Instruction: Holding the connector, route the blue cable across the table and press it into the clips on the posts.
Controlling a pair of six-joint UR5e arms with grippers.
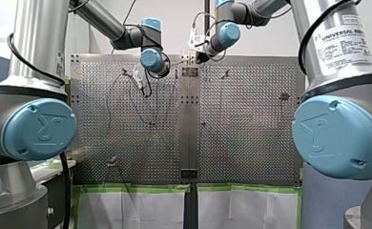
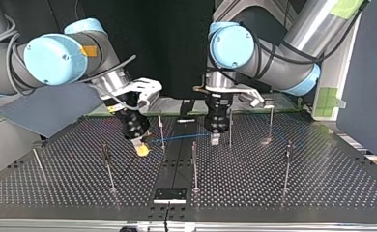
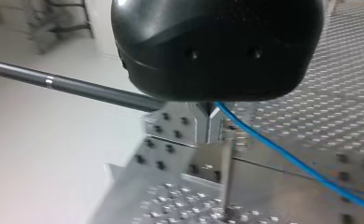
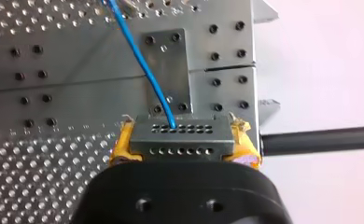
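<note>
Posts flanking blue cable (connector gripped), plate beneath

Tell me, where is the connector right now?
The connector sits clamped between my right arm's yellow-padded jaws, low over the table left of centre in the top view, the blue cable running out ahead of it.

Robotics lab, plainly: perforated metal table studded with thin posts, two industrial arms alongside, green tape near edge.
</note>
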